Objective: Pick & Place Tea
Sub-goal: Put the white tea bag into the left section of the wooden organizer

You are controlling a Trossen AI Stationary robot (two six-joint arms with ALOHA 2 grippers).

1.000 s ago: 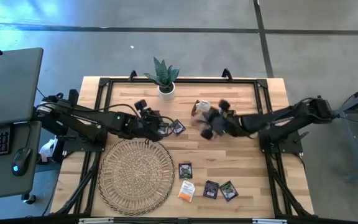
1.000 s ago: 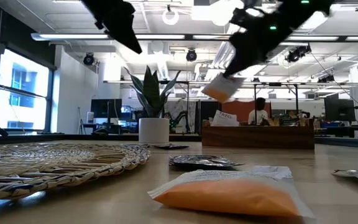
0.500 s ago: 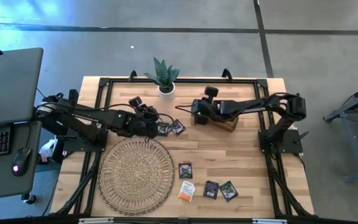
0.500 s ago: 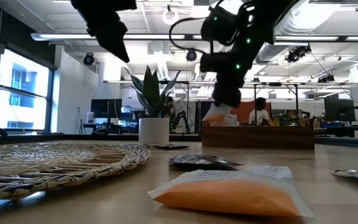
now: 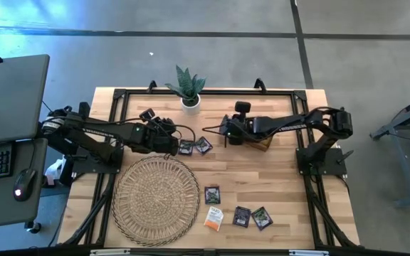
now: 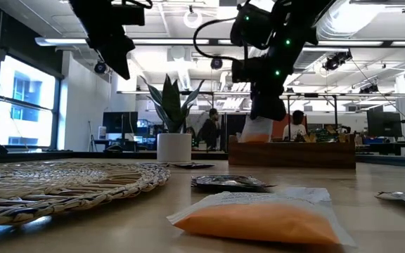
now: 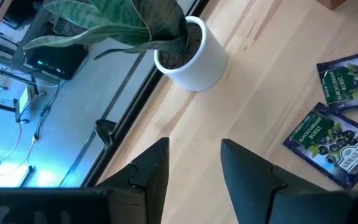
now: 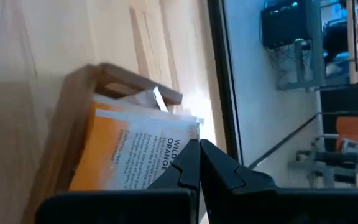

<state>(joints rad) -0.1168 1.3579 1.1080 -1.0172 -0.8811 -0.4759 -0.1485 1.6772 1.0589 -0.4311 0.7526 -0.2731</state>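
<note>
An orange-and-white tea sachet (image 8: 129,155) hangs in my shut right gripper (image 8: 197,163) over the brown wooden tray (image 5: 260,140) at the table's far middle. In the low view the sachet (image 6: 256,131) dips behind the tray's near wall (image 6: 294,154). My left gripper (image 7: 194,168) stands open with nothing between its fingers, above the table to the left of two dark sachets (image 5: 186,147) (image 5: 203,146) that lie flat on the wood. Several more sachets, one of them orange (image 5: 213,217), lie flat near the front edge. My right gripper pinches the orange-and-white sachet by its upper edge (image 8: 178,148) between its two fingers. The fingers slant down from above. The sachet hangs upright below them, with its lower end inside the tray (image 8: 104,74), next to a white sachet standing there.
A big round woven mat (image 5: 155,199) covers the front left. A potted plant (image 5: 189,89) stands at the far edge, close to my left gripper (image 5: 167,132). Bare wood lies between the mat and the tray.
My right gripper has swung toward the table's far edge and down, rolling as it went. It has carried the orange sachet from mid-air down into the tray. My left gripper has drawn back a little toward the table's left edge and tipped further down, still open.
</note>
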